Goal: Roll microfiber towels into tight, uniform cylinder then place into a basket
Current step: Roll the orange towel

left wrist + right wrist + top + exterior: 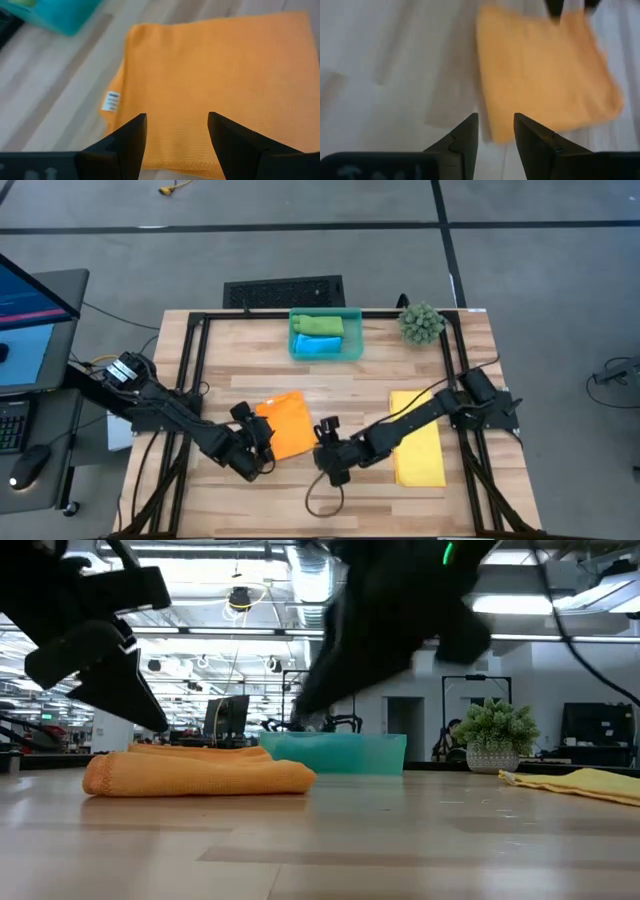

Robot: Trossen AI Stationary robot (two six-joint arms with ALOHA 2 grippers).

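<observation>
The orange towel [283,423] lies folded flat on the table's near middle; it also shows in the low view [200,772]. My left gripper [264,438] is open at the towel's near left edge, its fingers [125,145] just above the cloth [215,75]. My right gripper [323,443] is open just right of the towel, facing it [540,70]. The yellow towel [418,438] lies flat at the right. The green towel [318,325] and the blue towel [318,345] lie rolled in the teal basket [355,330] at the far middle.
A spiky green plant ball [421,323] stands at the far right, right of the basket. A black frame [195,350] runs along the table's edges. A cable loop [320,500] hangs from my right gripper near the front edge. A white label [111,101] shows at the orange towel's edge.
</observation>
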